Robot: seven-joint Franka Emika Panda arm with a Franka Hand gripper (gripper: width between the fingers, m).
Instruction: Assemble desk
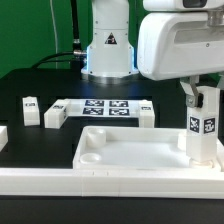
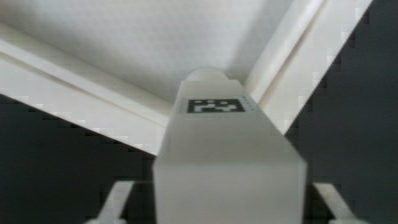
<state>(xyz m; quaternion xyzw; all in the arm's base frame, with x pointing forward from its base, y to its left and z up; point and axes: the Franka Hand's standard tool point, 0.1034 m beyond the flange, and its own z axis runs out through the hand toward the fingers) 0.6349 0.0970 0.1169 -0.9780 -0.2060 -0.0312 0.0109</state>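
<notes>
Black table [image 1: 30, 85] and green backdrop [image 1: 40, 30] frame what we see. Largest is the white tabletop [image 1: 130, 150], a shallow tray lying flat near the front, with a long rail [image 1: 100, 182] just before it. Behind it lies the marker board [image 1: 105, 107]. One loose leg [image 1: 147, 113] is at its end on the exterior view's right, a second leg [image 1: 54, 117] at the other end, and a third leg [image 1: 30, 108] lies beyond. An upright leg [image 1: 203, 125] stands at the tabletop's corner on the exterior view's right, its tag facing us. The gripper [image 1: 200, 95] straddles its top, one finger [image 2: 125, 205] on either side. The jaws clench it.
</notes>
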